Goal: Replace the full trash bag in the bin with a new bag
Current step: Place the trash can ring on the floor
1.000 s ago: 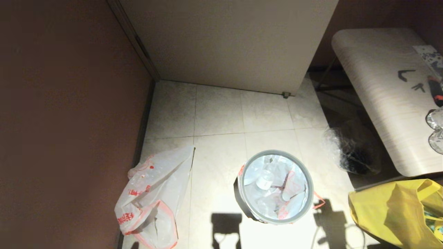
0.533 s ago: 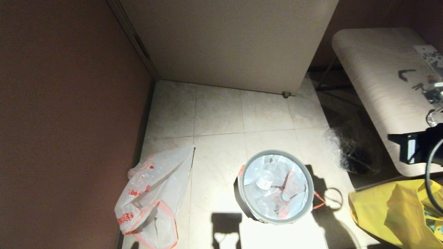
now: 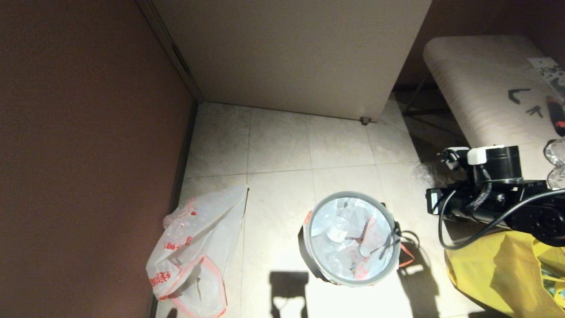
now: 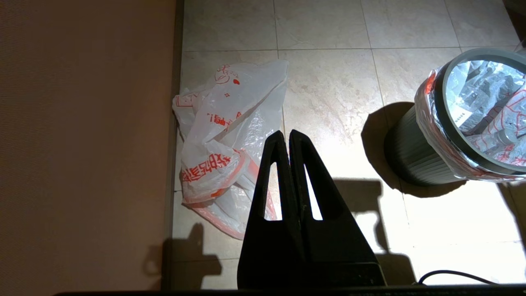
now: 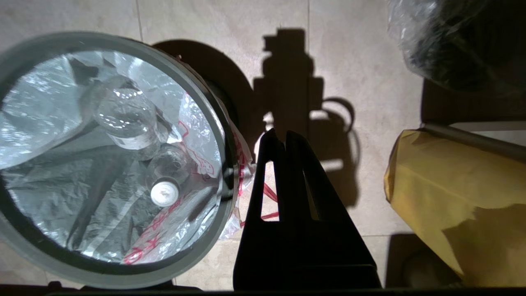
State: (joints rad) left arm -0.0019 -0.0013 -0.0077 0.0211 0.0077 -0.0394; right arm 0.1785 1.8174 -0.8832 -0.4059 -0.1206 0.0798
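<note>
I stand in a plain indoor corner, likely a home or small office. Pale square floor tiles (image 3: 282, 145) run up to a dark reddish wall (image 3: 88, 132) on my left and a beige panel (image 3: 291, 53) ahead. A wood-grain tabletop (image 3: 481, 106) sits to my right, with a small bin (image 3: 352, 238) and a big yellow bag (image 3: 499, 274) on the floor.

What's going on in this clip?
A bag swap that has barely begun. The full trash bag sits in the bin, held under the grey rim ring. The right gripper, shut, hangs beside the bin. The left gripper, shut, hangs above the new bag, limp on the floor by the wall.
</note>
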